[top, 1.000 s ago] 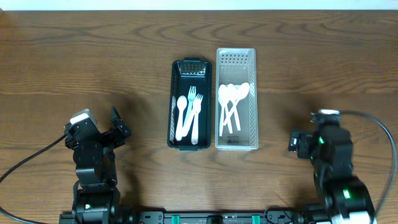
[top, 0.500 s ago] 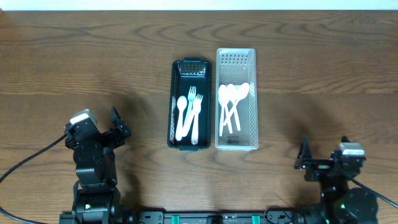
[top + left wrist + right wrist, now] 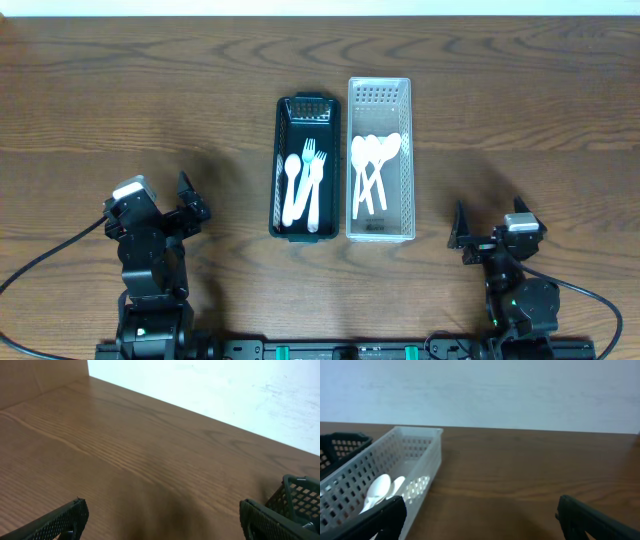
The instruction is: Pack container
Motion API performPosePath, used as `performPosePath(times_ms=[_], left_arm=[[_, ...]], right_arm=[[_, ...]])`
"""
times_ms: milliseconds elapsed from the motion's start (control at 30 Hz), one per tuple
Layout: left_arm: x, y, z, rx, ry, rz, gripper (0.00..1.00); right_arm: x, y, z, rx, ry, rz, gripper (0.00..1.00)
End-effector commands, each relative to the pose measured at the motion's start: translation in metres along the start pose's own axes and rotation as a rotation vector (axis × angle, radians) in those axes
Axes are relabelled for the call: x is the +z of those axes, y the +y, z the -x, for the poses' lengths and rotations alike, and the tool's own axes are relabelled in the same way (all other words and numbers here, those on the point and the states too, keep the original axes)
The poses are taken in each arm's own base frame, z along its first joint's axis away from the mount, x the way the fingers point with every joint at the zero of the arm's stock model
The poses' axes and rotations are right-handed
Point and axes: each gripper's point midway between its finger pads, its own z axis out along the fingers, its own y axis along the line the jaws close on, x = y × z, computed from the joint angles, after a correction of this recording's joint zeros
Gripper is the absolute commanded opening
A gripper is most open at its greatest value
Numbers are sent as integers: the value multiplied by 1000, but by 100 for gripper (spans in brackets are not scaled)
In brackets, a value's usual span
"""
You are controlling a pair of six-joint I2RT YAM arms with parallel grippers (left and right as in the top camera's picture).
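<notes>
A black mesh basket point(image 3: 274, 170) stands at the table's middle and holds a white spoon point(image 3: 291, 188) and two forks point(image 3: 313, 180), one white, one pale teal. Right beside it is a white perforated basket point(image 3: 410, 165) with several white spoons point(image 3: 372, 165). My left gripper point(image 3: 193, 205) rests open on the near left, and its wrist view shows wide-apart fingers point(image 3: 65, 520) over bare wood with the black basket's corner point(image 3: 300, 494) at right. Open too, my right gripper point(image 3: 463, 238) sits near the front right, facing bare table, with the white basket point(image 3: 395, 467) and its spoons point(image 3: 380, 487) off to the left.
Dark wood table point(image 3: 120, 90) runs on all sides of the two baskets. A pale wall point(image 3: 520, 390) lies beyond the far edge. Cables trail from both arm bases at the front edge.
The right arm has shifted slightly and is still moving with its open gripper pointing left-forward. The left arm and both baskets have stayed put.
</notes>
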Motion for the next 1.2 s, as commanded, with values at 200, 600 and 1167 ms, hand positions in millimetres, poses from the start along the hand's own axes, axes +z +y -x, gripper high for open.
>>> performPosePath(times_ms=[200,600,1167], left_arm=[[-2,1,7,9,-21,6,98],[-2,1,7,9,-21,6,98],[-35,-7,-30,41,102,-95,98]], right_arm=[[-1,11,-1,-19,2,62,99],[-1,11,-1,-19,2,62,99],[-1,11,-1,-19,2,62,99]])
